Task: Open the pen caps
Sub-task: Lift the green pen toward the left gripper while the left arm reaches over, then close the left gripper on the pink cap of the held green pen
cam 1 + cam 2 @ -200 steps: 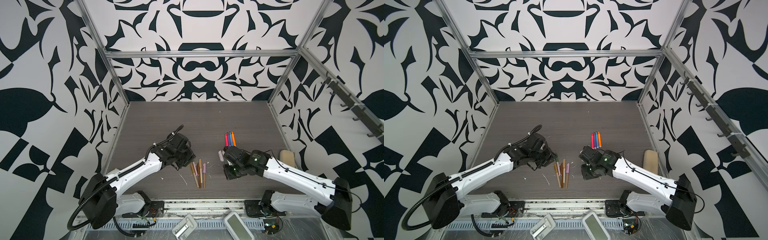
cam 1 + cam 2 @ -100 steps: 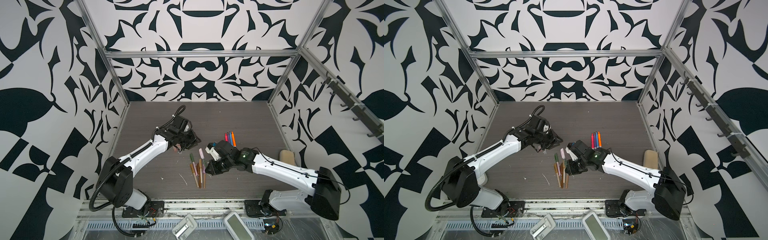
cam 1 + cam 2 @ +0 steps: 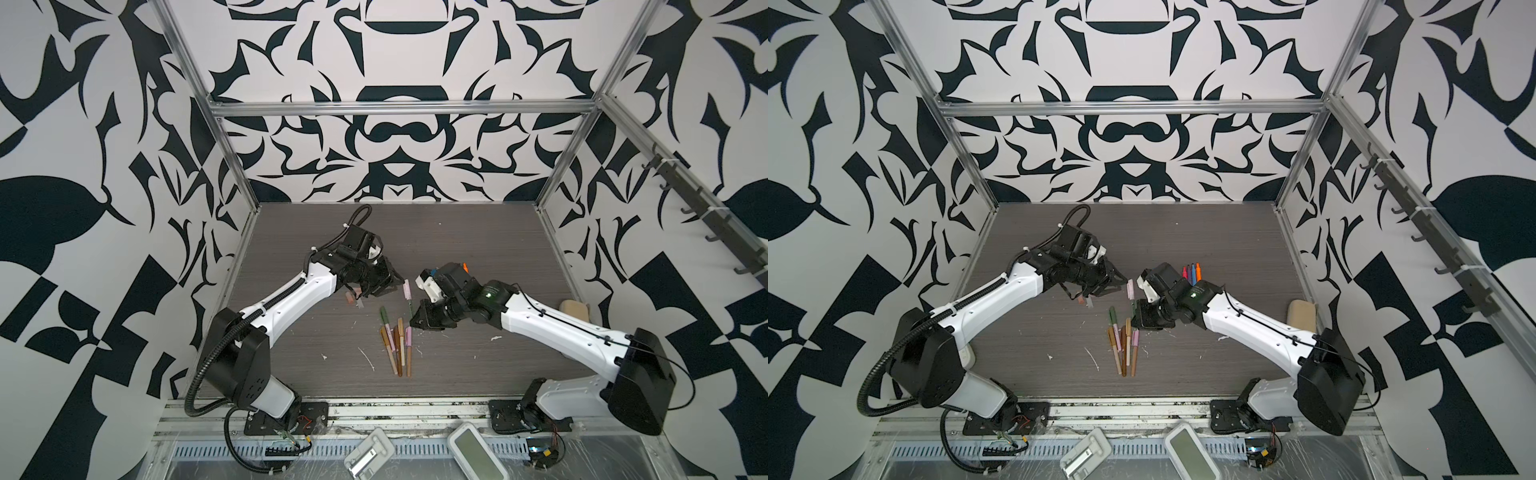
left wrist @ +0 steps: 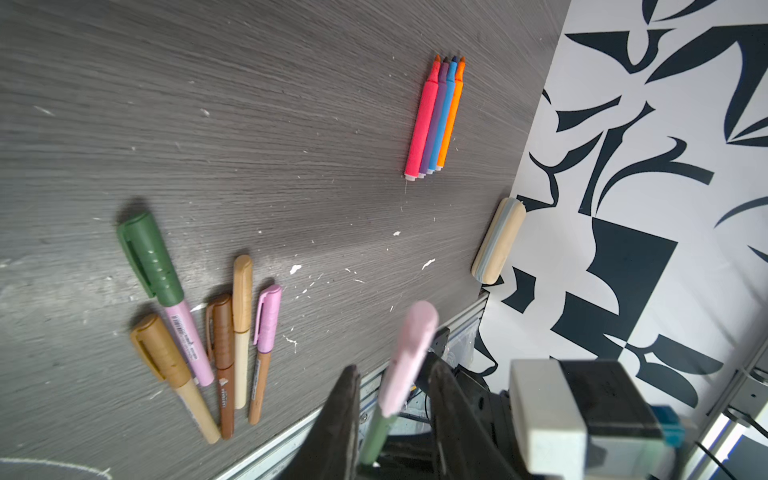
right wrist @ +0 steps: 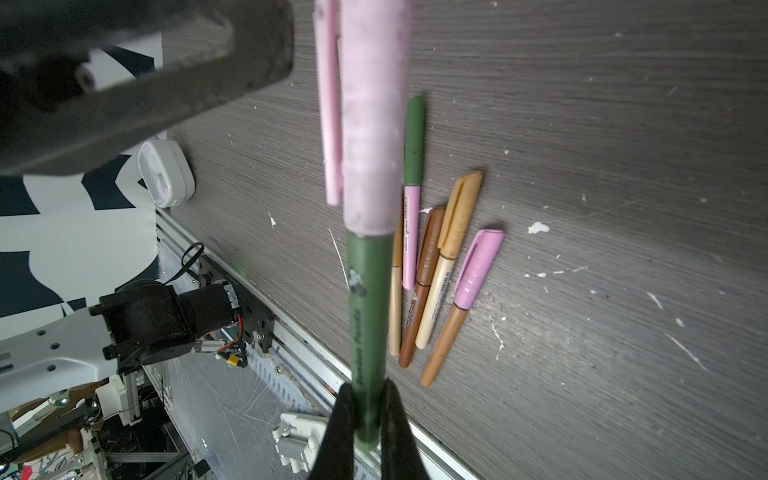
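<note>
In a top view the right gripper (image 3: pixel 417 322) is clamping the green pen (image 3: pixel 410 309) aloft between the arms, its pink cap (image 3: pixel 407 289) ending just beside the left gripper (image 3: pixel 395 279). In the left wrist view the left gripper's jaws are standing apart around the pink cap (image 4: pixel 413 340), seemingly not touching it. In the right wrist view the green pen (image 5: pixel 370 299) is running straight out from the clamped jaws.

left arm extended toward centre | left pincer (image 4: pixel 392 382) jaws apart | right pincer (image 5: pixel 368 411) clamped on pen (image 5: pixel 370 299)
</note>
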`<move>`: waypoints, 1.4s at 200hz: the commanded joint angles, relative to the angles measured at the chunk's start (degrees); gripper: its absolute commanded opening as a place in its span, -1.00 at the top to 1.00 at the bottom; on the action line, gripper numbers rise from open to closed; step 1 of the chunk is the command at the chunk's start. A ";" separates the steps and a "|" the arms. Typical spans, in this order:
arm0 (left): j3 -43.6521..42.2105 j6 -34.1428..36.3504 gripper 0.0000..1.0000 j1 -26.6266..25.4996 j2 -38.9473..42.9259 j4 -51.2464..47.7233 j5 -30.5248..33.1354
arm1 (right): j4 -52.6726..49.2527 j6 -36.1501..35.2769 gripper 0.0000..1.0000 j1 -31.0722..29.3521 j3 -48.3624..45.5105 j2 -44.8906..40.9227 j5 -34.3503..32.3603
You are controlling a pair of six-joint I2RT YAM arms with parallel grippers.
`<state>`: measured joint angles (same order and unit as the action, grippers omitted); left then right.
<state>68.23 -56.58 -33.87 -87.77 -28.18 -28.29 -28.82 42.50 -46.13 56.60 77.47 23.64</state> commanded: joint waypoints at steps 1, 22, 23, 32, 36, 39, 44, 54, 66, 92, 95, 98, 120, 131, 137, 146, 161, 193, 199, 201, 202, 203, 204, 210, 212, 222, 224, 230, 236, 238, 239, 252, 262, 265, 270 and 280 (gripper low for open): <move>1.41 1.25 0.35 0.03 -0.82 -1.79 -1.62 | 0.49 -0.14 1.00 0.00 2.82 0.68 2.25; 1.72 1.47 0.35 0.03 -0.83 -1.87 -1.74 | 1.74 0.65 1.00 -0.01 2.65 1.25 2.55; 1.69 1.42 0.35 0.03 -0.78 -1.87 -1.71 | 1.74 0.65 1.00 -0.01 2.65 1.26 2.55; 1.48 1.52 0.35 0.03 -0.80 -1.79 -1.81 | 1.64 0.54 1.00 0.00 3.06 1.52 2.36; 1.33 1.55 0.35 0.03 -0.81 -1.72 -1.77 | 1.64 0.48 1.00 -0.01 3.28 1.62 2.22; 1.26 1.56 0.35 0.03 -0.75 -1.66 -1.81 | 1.62 0.41 1.00 -0.01 3.43 1.66 2.03; 1.02 1.48 0.35 0.03 -0.81 -1.55 -1.90 | 1.62 0.43 1.00 -0.01 3.64 1.79 1.79; 0.56 1.55 0.35 0.03 -0.76 -1.33 -1.98 | 1.58 0.39 1.00 -0.01 3.95 1.93 1.68; 0.16 1.54 0.35 0.04 -0.83 -1.11 -2.11 | 1.65 0.41 1.00 -0.01 4.30 2.28 1.81; -0.56 1.53 0.35 0.12 -1.09 -0.56 -2.53 | 2.11 0.14 1.00 -0.01 4.83 2.92 2.79; -0.57 1.48 0.35 0.12 -1.06 -0.56 -2.60 | 2.14 0.13 1.00 -0.01 4.84 2.90 2.81; -0.53 1.48 0.35 0.12 -1.16 -0.49 -2.67 | 2.30 0.09 1.00 0.00 4.84 2.87 2.88; -0.55 1.76 0.35 0.29 -1.09 -0.55 -2.74 | 3.12 0.41 1.00 0.03 4.82 2.29 2.91; -0.65 1.86 0.35 0.42 -1.11 -0.55 -2.78 | 3.11 0.37 1.00 -0.01 4.84 2.16 3.06; -0.66 1.99 0.35 0.55 -1.12 -0.58 -2.81 | 3.07 0.28 1.00 -0.01 4.92 2.00 3.12; -0.73 1.99 0.35 0.75 -1.28 -0.56 -3.03 | 2.97 0.13 1.00 -0.01 4.92 2.03 3.24; -0.74 2.05 0.35 1.07 -1.43 -0.51 -3.30 | 2.49 0.08 1.00 -0.02 4.92 1.98 3.26; -0.51 2.58 0.35 1.43 -2.12 -0.52 -3.80 | 3.13 0.23 1.00 -0.05 4.58 1.43 3.34; -0.47 2.63 0.34 1.48 -2.19 -0.57 -3.86 | 3.23 0.30 1.00 -0.01 4.49 1.31 3.34; -0.51 2.64 0.35 1.51 -2.22 -0.58 -3.87 | 3.24 0.32 1.00 -0.01 4.49 1.29 3.30; -0.49 2.62 0.35 1.52 -2.23 -0.57 -3.92 | 3.29 0.31 1.00 -0.01 4.49 1.28 3.28; -0.47 2.71 0.35 1.48 -2.27 -0.61 -3.98 | 3.31 0.35 1.00 -0.01 4.49 1.24 3.31; -0.47 2.70 0.35 1.50 -2.30 -0.58 -3.97 | 3.32 0.37 1.00 -0.01 4.49 1.21 3.33; -0.46 2.85 0.35 1.52 -2.46 -0.60 -4.00 | 3.33 0.30 1.00 -0.01 4.49 1.15 3.26; -0.44 2.85 0.35 1.52 -2.42 -0.63 -3.99 | 3.40 0.32 1.00 -0.01 4.49 1.11 3.32; -0.59 3.02 0.35 1.57 -2.55 -0.80 -3.98 | 3.46 0.31 1.00 0.00 4.49 0.93 3.42; -0.56 2.98 0.35 1.60 -2.58 -0.81 -4.03 | 3.43 0.30 1.00 -0.01 4.42 0.93 3.43; -0.60 3.07 0.35 1.63 -2.58 -0.82 -4.09 | 3.45 0.31 1.00 -0.01 4.40 1.01 3.44; -0.67 3.16 0.34 1.70 -2.69 -0.68 -4.15 | 3.46 0.30 1.00 -0.01 4.40 1.07 3.58; -0.65 3.19 0.34 1.70 -2.74 -0.68 -4.10 | 3.47 0.37 1.00 -0.01 4.40 1.10 3.60; -0.69 3.21 0.35 1.70 -2.75 -0.70 -4.07 | 3.44 0.33 1.00 -0.01 4.40 1.05 3.60; -0.69 3.28 0.34 1.94 -2.79 -0.87 -4.17 | 3.41 0.43 1.00 0.01 4.49 0.99 3.58; -0.72 3.30 0.35 2.05 -2.81 -0.75 -4.31 | 3.33 0.44 1.00 -0.02 4.40 0.99 3.45; -0.73 3.30 0.35 2.05 -2.84 -0.70 -4.36 | 3.34 0.53 1.00 -0.01 4.33 0.98 3.43; -0.68 3.28 0.35 2.05 -2.92 -0.65 -4.52 | 3.41 0.48 1.00 -0.03 4.31 0.93 3.41; -0.55 3.41 0.35 2.05 -2.94 -0.63 -4.66 | 3.48 0.71 1.00 -0.04 4.26 1.06 3.34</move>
<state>68.23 -54.13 -32.18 -89.80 -28.53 -31.79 -26.85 43.35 -46.11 59.11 80.29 26.46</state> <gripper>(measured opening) 0.327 0.104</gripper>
